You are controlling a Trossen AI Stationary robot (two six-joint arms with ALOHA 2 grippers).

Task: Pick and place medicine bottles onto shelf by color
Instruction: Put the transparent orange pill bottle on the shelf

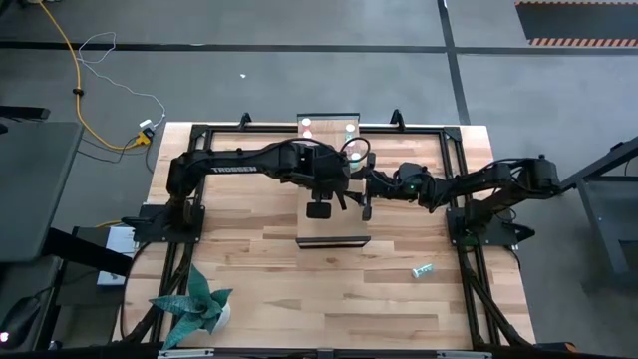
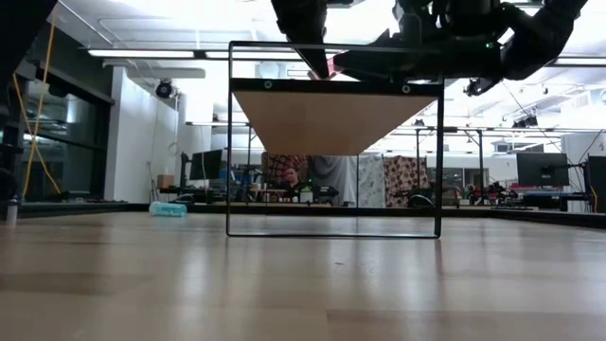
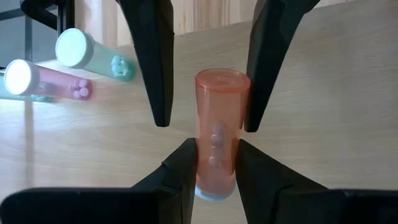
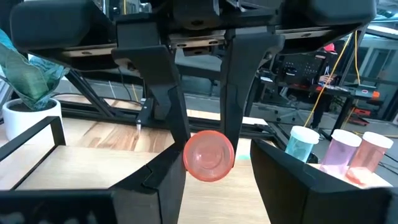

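An orange-pink medicine bottle [image 3: 217, 118] with a white cap hangs above the light-wood shelf [image 1: 334, 234], held by my left gripper [image 3: 214, 149], which is shut on it. My right gripper [image 4: 219, 152] reaches in level from the table's right side. It is open, and its fingers [image 3: 155, 74] stand on either side of the bottle's closed end. Teal [image 4: 301, 146], pink [image 4: 342, 152] and orange-pink [image 4: 375, 155] bottles stand upright on the shelf's far end. Another teal bottle [image 1: 423, 270] lies on the table at the near right. My left gripper pinches the bottle's body just above the cap end [image 3: 214, 171] between its two fingers, which slant down from above. The bottle sticks out past the fingertips, clear of the shelf, with its round closed end [image 4: 208, 155] facing the right arm. I cannot tell whether my right gripper's fingers touch the bottle's sides.
The shelf is a board raised on a thin black frame [image 2: 230, 142] in the middle of the table. A potted plant [image 1: 194, 304] stands at the near left corner. Black rails [image 1: 454, 160] run along the table's sides.
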